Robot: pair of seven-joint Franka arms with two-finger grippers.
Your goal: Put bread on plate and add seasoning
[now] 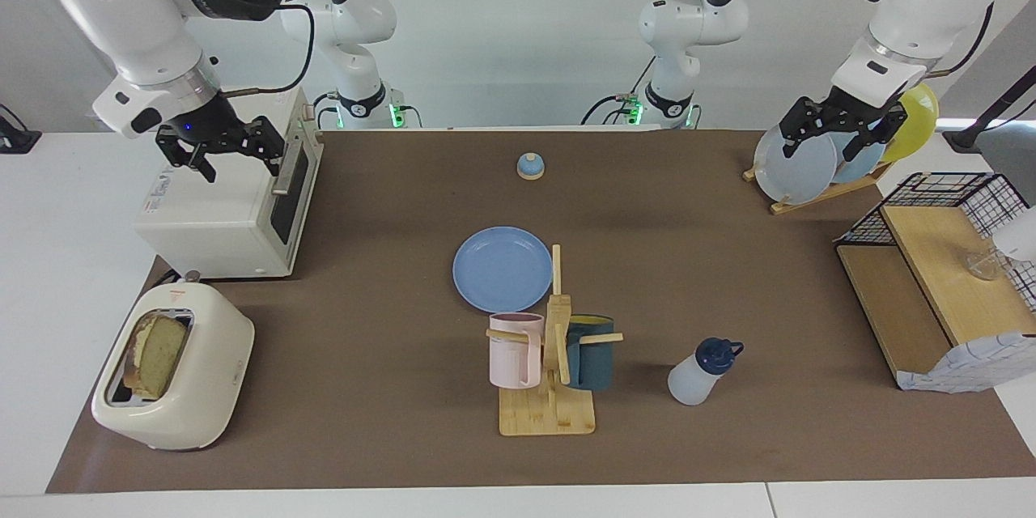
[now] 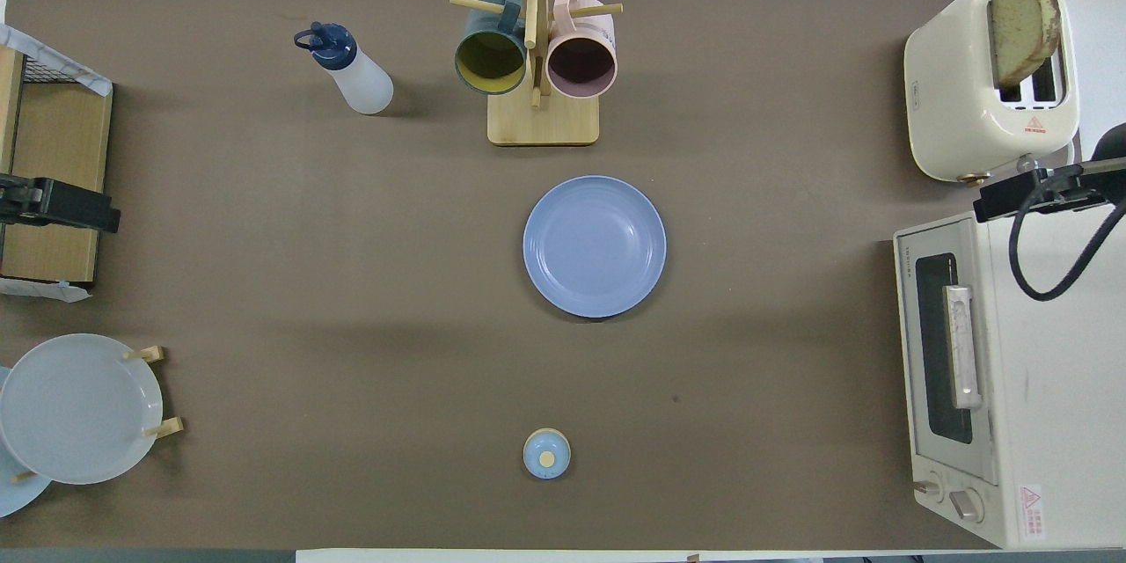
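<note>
Facing you: your bread [image 1: 155, 354] stands in the toaster [image 1: 174, 368]; plate [image 1: 502, 269] mid-table; right gripper [image 1: 235, 147] released over the oven [image 1: 231, 202], left gripper [image 1: 842, 129] released by the wooden shelf. Overhead: seasoning [image 2: 347, 70] stands beside the mug stand [image 2: 541, 110], farther than the plate.

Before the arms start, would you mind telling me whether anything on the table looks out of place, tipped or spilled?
Nothing stands out. The bread sits in the toaster, the plate lies flat and bare mid-table, and the seasoning stands upright beside the mug rack, cap on. No spills show.
</note>
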